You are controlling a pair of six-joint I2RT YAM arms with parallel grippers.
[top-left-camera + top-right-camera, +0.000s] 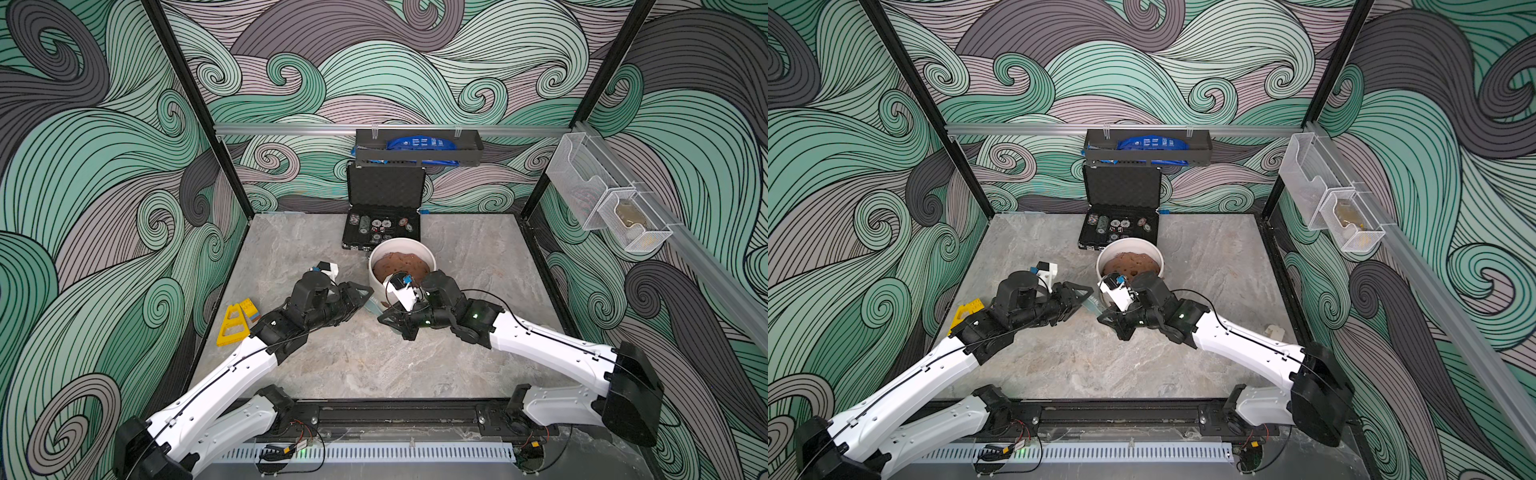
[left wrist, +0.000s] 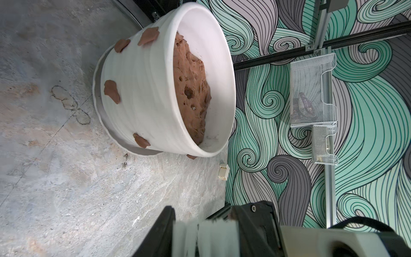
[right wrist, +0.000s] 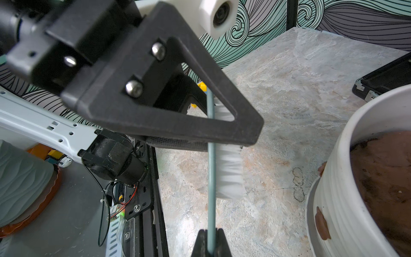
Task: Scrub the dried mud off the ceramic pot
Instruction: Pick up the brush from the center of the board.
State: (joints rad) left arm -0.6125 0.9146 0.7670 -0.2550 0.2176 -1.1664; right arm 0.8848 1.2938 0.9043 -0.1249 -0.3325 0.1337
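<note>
The white ribbed ceramic pot [image 1: 420, 246] [image 1: 1130, 242] stands mid-table on a grey saucer [image 2: 99, 89], filled with a brown soil mound [image 1: 400, 266]. Several patches of dried mud [image 2: 112, 91] [image 3: 321, 225] stick to its outer wall [image 2: 144, 89]. In front of the pot, my right gripper holds a brush [image 1: 372, 306] [image 1: 1092, 305] with a pale teal back and white bristles [image 3: 229, 173]. My right gripper [image 1: 384, 318] [image 3: 210, 233] is shut on the thin teal edge. My left gripper [image 1: 365, 297] [image 2: 206, 213] is closing around the bristle head.
An open black case [image 1: 382, 224] with poker chips sits just behind the pot. A black wall shelf [image 1: 419, 147] holds a blue bag. Yellow toy pieces [image 1: 232, 324] lie at the left edge, a small white block [image 1: 1275, 331] at the right edge. Wire baskets [image 1: 602, 203] hang on the right wall.
</note>
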